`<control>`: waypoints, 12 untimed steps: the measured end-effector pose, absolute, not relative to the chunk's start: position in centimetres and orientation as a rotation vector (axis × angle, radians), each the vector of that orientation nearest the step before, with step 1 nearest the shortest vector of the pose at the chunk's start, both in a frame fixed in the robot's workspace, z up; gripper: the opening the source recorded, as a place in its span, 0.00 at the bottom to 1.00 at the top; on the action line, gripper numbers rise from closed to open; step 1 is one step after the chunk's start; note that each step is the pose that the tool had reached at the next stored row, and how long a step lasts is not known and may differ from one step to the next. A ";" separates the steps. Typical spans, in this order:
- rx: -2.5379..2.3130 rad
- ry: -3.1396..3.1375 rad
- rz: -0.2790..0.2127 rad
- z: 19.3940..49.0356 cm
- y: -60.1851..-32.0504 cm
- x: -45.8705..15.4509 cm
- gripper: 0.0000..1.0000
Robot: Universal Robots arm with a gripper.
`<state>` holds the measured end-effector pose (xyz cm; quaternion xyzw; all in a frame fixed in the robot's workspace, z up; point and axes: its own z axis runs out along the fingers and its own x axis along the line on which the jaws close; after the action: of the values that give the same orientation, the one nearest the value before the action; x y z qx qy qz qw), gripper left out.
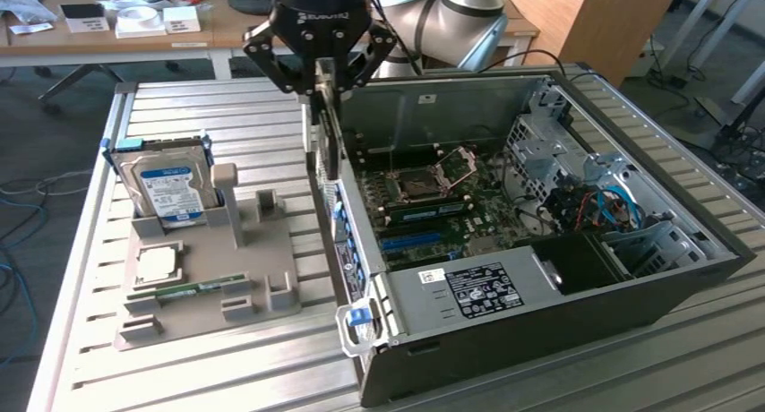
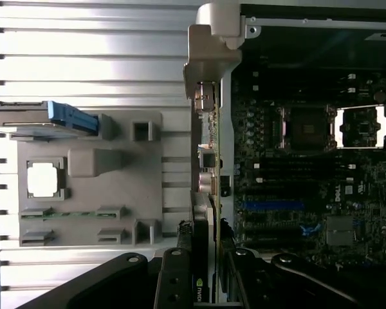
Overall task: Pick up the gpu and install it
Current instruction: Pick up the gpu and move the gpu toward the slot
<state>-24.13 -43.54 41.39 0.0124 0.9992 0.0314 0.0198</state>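
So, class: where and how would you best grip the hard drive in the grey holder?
Probably its upper end, pinched across the two flat faces, coming from above: the hard drive stands on end, leaning slightly, and the grey holder holds its lower end.

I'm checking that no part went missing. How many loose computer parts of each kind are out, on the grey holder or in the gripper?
hard drive: 1
CPU chip: 1
RAM stick: 1
gpu, clamped in the gripper: 1
Total: 4
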 end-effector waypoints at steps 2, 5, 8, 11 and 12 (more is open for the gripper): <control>0.038 3.100 0.103 41.4 -43.5 -23.4 0.27; 0.039 3.100 0.110 41.4 -43.5 -22.4 0.27; 0.039 3.100 0.117 41.4 -43.5 -21.4 0.27; 0.039 3.100 0.123 41.4 -43.5 -20.4 0.27; 0.039 3.099 0.125 41.4 -43.5 -20.0 0.27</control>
<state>-20.04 -43.52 41.38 0.0125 0.9989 0.0402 0.0197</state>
